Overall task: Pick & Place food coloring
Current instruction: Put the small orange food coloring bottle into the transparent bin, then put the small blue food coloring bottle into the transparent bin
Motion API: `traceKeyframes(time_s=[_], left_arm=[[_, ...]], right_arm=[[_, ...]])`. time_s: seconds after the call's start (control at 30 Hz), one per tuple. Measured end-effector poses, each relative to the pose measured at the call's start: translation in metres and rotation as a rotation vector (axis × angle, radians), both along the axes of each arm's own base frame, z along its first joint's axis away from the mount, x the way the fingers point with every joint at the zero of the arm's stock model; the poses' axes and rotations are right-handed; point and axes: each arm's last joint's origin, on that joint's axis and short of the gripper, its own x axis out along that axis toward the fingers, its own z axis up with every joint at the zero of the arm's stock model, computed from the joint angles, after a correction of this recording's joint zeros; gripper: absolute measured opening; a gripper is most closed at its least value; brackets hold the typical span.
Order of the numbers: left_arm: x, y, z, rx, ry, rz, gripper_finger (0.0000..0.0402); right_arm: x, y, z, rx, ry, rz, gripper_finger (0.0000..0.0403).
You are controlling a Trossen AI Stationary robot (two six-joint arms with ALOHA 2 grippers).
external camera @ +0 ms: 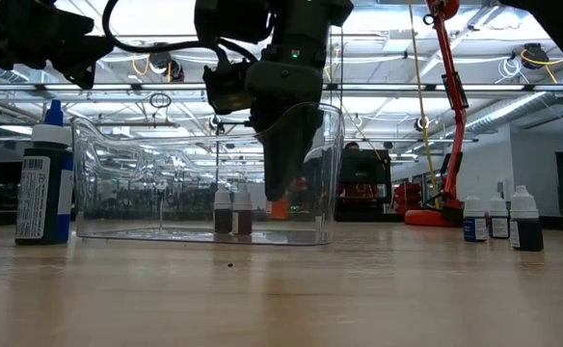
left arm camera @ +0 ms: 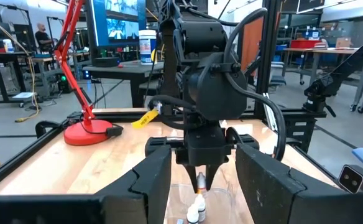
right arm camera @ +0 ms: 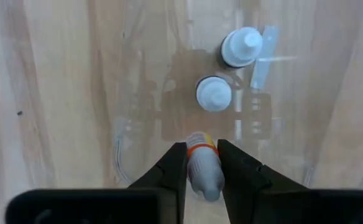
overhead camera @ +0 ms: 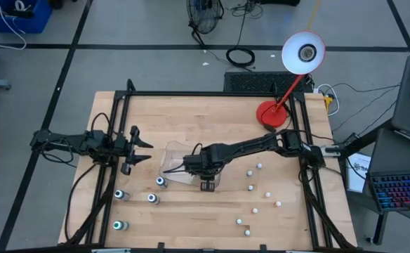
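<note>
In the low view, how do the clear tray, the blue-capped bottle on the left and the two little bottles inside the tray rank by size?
1. Clear tray.
2. Blue-capped bottle, though it may stand nearer the camera.
3. The two little bottles in the tray, which look alike.

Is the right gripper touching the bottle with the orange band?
Touching. In the right wrist view, the right gripper has both fingers pressed against the sides of the bottle, with no gap, above the tray.
</note>
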Motion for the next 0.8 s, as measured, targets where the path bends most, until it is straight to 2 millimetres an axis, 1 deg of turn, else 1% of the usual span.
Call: traceKeyframes(time_s=[0.13,0.2,0.27,0.37,0.47,0.53,0.63,0.7,0.8], left_arm=[[0.0,0.0,0.0,0.0,0.0,0.0,0.0182],[0.0,0.0,0.0,0.0,0.0,0.0,0.0182],[0.0,0.0,0.0,0.0,0.0,0.0,0.0182],[0.0,0.0,0.0,0.0,0.0,0.0,0.0182],[0.0,0.0,0.0,0.0,0.0,0.0,0.0182],[0.0,0.0,0.0,0.0,0.0,0.0,0.0182],[0.0,0.0,0.0,0.0,0.0,0.0,0.0182],[0.0,0.0,0.0,0.0,0.001,0.0,0.0182],[0.0,0.0,0.0,0.0,0.002,0.0,0.0182]], right_arm=[[0.0,0.0,0.0,-0.008,-0.002,-0.006,0.0128],[0.0,0.0,0.0,-0.006,-0.002,-0.018,0.0151],[0.0,0.0,0.0,-0.003,-0.002,-0.032,0.0164],[0.0,0.0,0.0,-0.003,-0.002,-0.035,0.0171],[-0.003,0.0,0.008,-0.006,-0.012,-0.049,0.0171],[-0.006,-0.001,0.021,-0.001,-0.035,-0.076,0.0167],[-0.016,-0.003,0.052,0.018,-0.097,-0.124,0.0161],[-0.026,-0.003,0.075,0.043,-0.123,-0.168,0.0158],[-0.047,0.005,0.102,0.073,-0.115,-0.252,0.0155]])
